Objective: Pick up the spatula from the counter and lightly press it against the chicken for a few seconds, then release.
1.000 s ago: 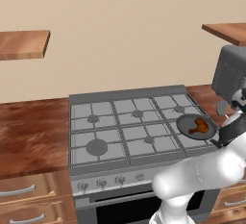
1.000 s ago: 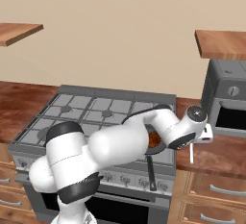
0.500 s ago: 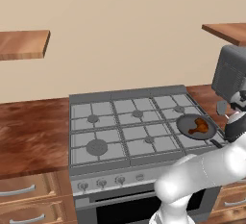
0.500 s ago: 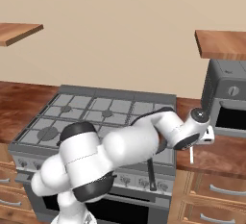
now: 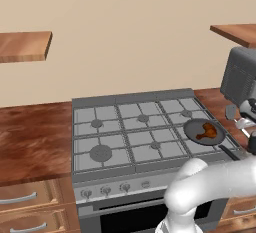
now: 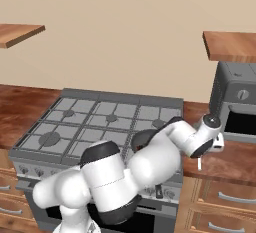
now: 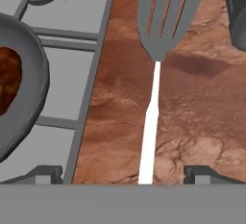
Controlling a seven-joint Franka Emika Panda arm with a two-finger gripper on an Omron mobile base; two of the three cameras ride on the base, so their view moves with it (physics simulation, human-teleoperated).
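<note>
The spatula [image 7: 153, 98] lies on the brown counter, its grey slotted blade [image 7: 169, 16] far from me and its white handle running back between my fingertips. My gripper [image 7: 127, 174] hangs open just above the handle's near end, one dark fingertip [image 7: 48, 172] on each side, not touching it. A dark pan [image 7: 36, 93] holding the browned chicken [image 7: 7, 79] sits on the stove to the left of the spatula. From the left base the pan [image 5: 202, 131], chicken [image 5: 209, 133] and spatula blade [image 5: 230, 111] show at the stove's right edge. From the right base my hand [image 6: 212, 136] hovers over the handle [image 6: 200, 164].
A grey gas stove [image 5: 130, 127] with knobs along its front fills the middle. A toaster oven [image 6: 237, 102] stands on the counter right of the spatula, close to my hand. Wooden shelves hang on the wall at both sides. Drawers sit under the counter.
My hand has drifted slightly right and down over the spatula handle, and the elbow has swung forward. The jaws stay open; spatula and pan have not moved.
</note>
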